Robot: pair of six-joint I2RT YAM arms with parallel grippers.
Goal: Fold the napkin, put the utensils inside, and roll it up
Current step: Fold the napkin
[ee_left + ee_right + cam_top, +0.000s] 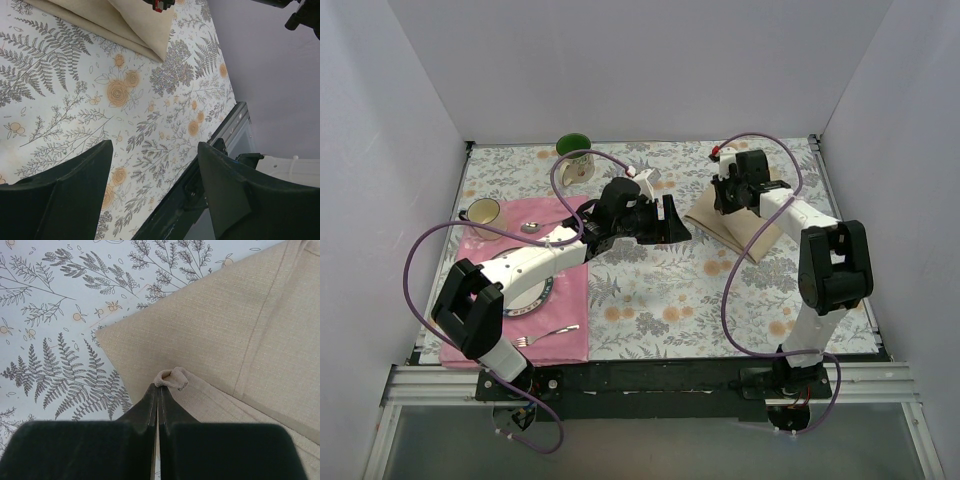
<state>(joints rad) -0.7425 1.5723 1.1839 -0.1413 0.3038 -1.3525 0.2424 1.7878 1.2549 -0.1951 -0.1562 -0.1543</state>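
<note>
Floral tablecloth point(650, 300) is carrying the napkin point(732, 232) at 2 o'clock; right gripper point(158, 391) is pinching shut on a tiny nub of its corner, w/ left gripper point(155, 150) hanging open, empty. Risk: thin pinch slipping mid-fold, cloth flopping down crooked.

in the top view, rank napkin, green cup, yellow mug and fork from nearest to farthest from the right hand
1. napkin, on the right, pinched in the right hand.
2. green cup, at the far edge, left of centre.
3. yellow mug, far left, and fork, near left: too close to call.
</note>
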